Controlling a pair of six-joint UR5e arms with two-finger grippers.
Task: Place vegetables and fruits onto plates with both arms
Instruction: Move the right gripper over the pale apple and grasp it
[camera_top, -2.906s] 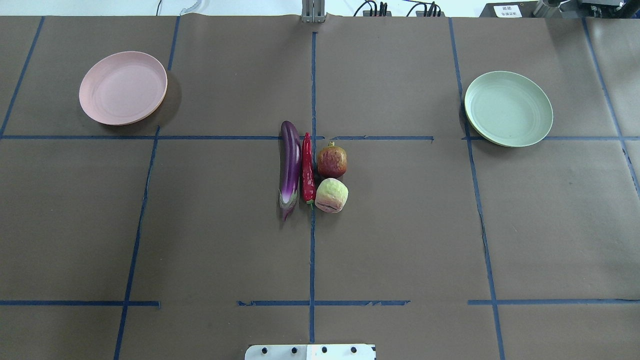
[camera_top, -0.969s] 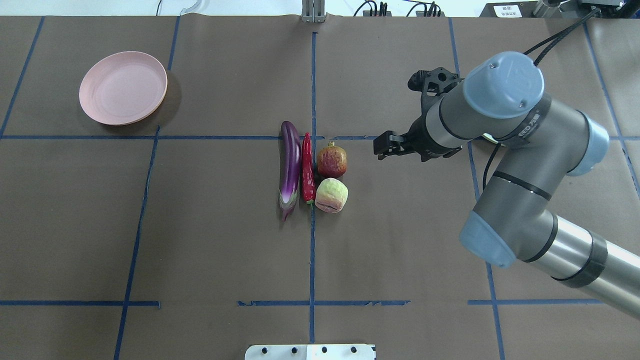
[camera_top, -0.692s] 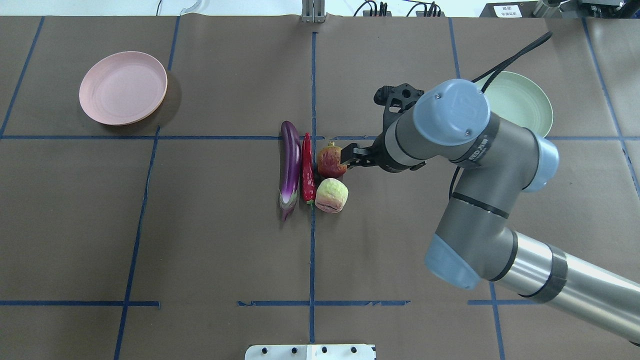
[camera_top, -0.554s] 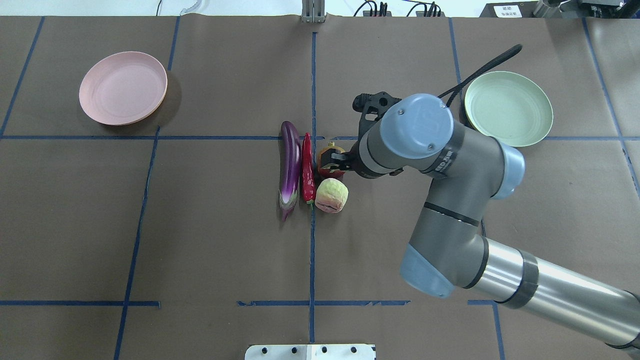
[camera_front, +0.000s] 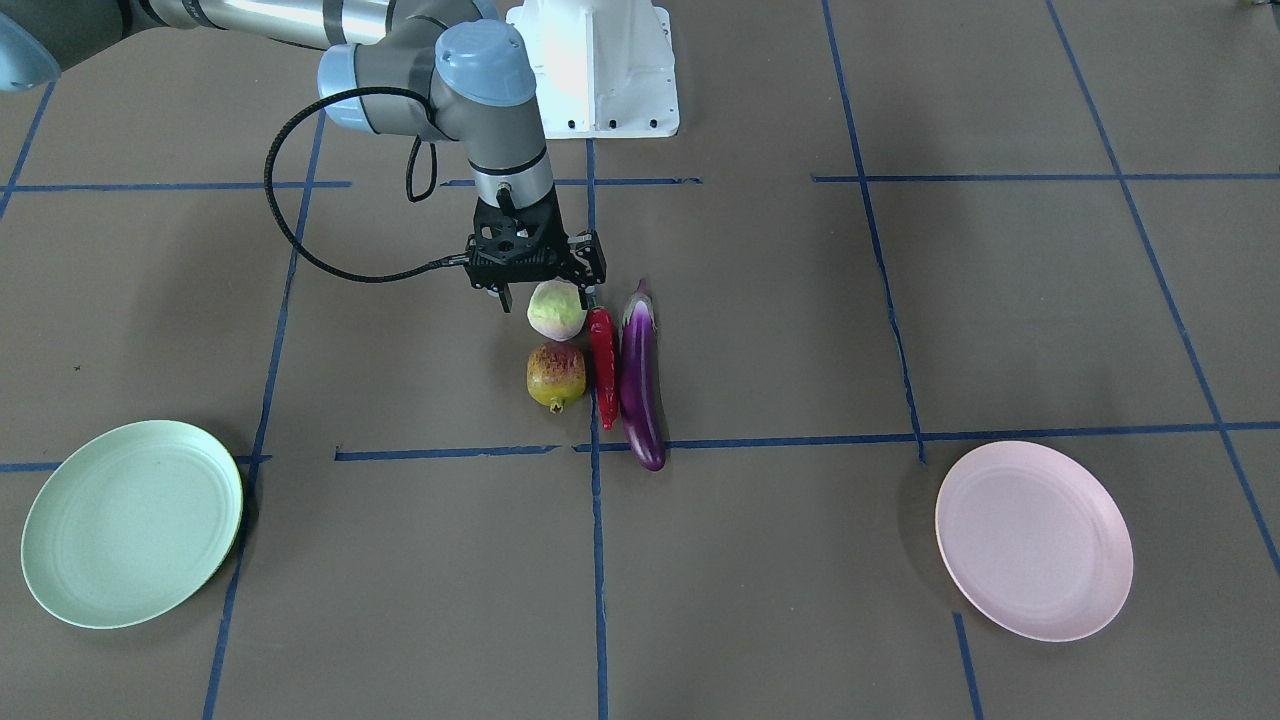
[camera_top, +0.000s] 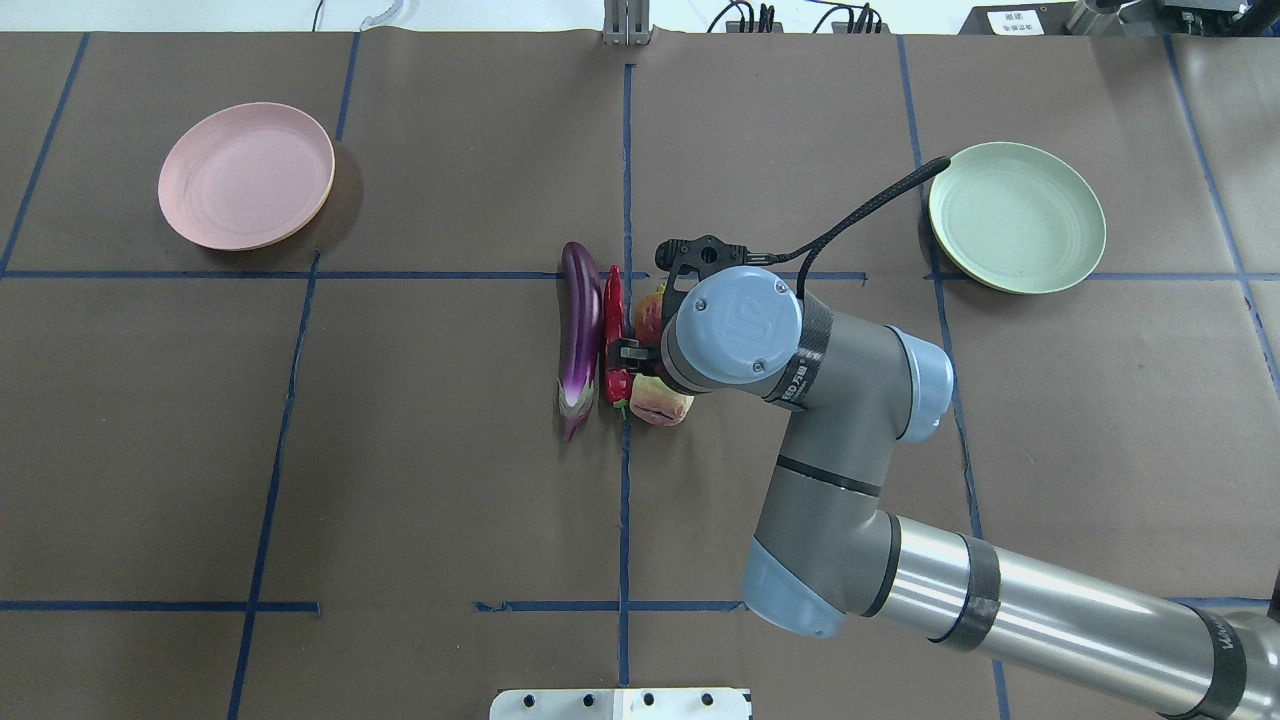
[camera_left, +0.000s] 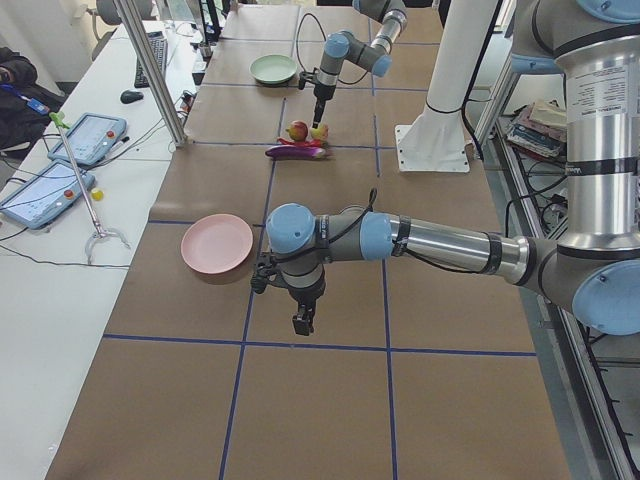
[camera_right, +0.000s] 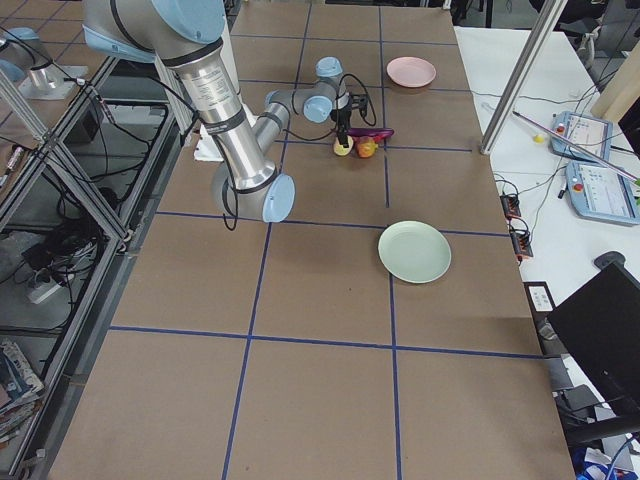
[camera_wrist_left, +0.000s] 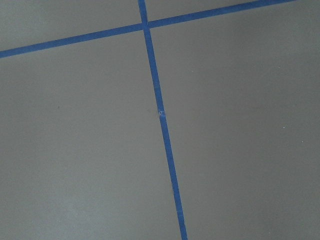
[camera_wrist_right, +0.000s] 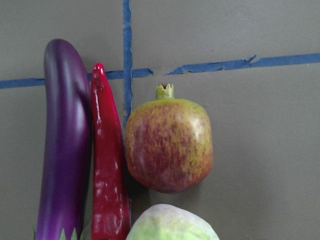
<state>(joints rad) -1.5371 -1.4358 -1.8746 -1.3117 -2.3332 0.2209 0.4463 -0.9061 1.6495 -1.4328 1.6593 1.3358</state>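
The purple eggplant (camera_front: 640, 380), red chili (camera_front: 603, 365), mottled fruit (camera_front: 556, 373) and pale green fruit (camera_front: 556, 310) lie side by side at the table's middle. My right gripper (camera_front: 548, 297) is open and hangs over the pale green fruit, one finger on each side. The right wrist view shows the eggplant (camera_wrist_right: 62, 145), chili (camera_wrist_right: 107, 170), mottled fruit (camera_wrist_right: 169, 145) and the top of the pale green fruit (camera_wrist_right: 172, 225). The mint plate (camera_top: 1017, 215) and pink plate (camera_top: 245, 175) are bare. My left gripper (camera_left: 300, 322) hovers over bare table near the pink plate (camera_left: 217, 243); it is open.
The white base block (camera_front: 595, 65) stands at the robot's edge of the table. The right arm's black cable (camera_front: 290, 220) loops out beside the wrist. Blue tape lines (camera_wrist_left: 160, 120) cross the brown table cover.
My right arm came in from the right, passed over the mottled fruit and now sits over the pale green fruit. The fruits, vegetables and plates have not moved.
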